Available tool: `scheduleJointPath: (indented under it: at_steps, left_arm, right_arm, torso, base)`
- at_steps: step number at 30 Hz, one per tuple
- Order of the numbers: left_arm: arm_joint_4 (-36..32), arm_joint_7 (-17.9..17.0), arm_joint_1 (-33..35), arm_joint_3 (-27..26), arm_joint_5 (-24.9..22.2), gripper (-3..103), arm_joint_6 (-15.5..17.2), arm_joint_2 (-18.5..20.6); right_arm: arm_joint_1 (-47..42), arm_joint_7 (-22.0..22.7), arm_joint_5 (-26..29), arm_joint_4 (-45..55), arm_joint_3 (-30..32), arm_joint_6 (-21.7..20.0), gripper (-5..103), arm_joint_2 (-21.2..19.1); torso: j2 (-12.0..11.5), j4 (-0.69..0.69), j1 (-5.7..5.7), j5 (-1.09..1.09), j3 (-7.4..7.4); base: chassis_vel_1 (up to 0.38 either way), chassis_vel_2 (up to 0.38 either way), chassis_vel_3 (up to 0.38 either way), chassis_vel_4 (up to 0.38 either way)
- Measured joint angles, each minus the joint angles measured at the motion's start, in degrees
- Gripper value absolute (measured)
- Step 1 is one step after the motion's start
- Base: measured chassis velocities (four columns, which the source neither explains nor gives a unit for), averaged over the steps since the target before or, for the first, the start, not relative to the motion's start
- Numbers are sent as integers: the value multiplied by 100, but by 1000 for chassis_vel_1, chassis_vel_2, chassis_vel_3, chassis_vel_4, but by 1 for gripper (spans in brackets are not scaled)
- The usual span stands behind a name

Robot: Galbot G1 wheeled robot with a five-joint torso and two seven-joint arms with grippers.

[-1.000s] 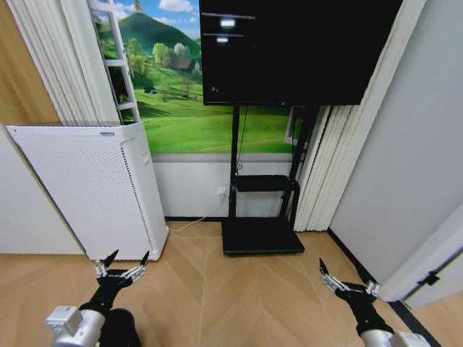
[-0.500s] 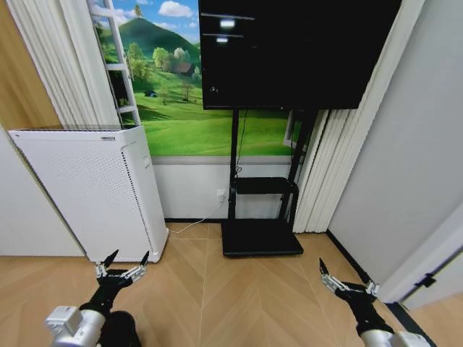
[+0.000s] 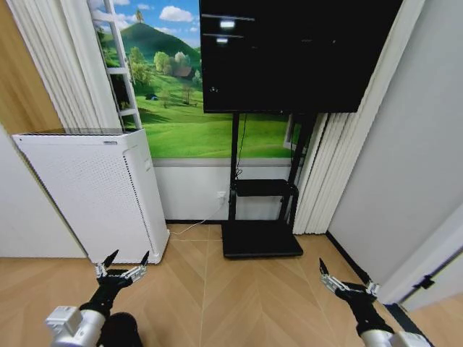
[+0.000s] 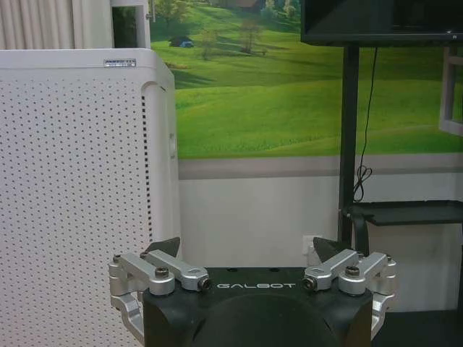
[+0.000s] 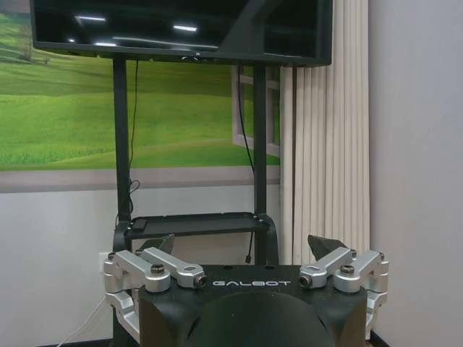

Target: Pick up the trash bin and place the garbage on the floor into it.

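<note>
The trash bin and the garbage are out of view. The floor (image 3: 217, 289) is light tan herringbone parquet with a dark border strip along the right wall. My left gripper (image 3: 128, 260) hangs low at the left, open with nothing between its fingers; in the left wrist view it (image 4: 248, 249) faces a white perforated appliance. At the lower right my right gripper (image 3: 346, 278) is open and holds nothing; in the right wrist view it (image 5: 242, 246) faces the TV stand.
A tall white air purifier (image 3: 94, 195) stands at the left against the wall. A black TV (image 3: 296, 50) sits on a black stand with a flat base (image 3: 262, 238) straight ahead. White curtains (image 3: 322, 166) and a grey wall close in the right side.
The whole head picture has shifted slightly down and to the right, so the camera has moved. Both grippers hold the same open pose.
</note>
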Motion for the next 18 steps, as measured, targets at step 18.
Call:
scheduleJointPath:
  at_steps: [18]
  left_arm:
    - [1,-5,0,-1,0,100,0,1]
  right_arm:
    - [0,-1,0,0,-2,0,100,0]
  torso:
    - [397,1,167,0,227]
  base:
    - [122,121,-116,-114]
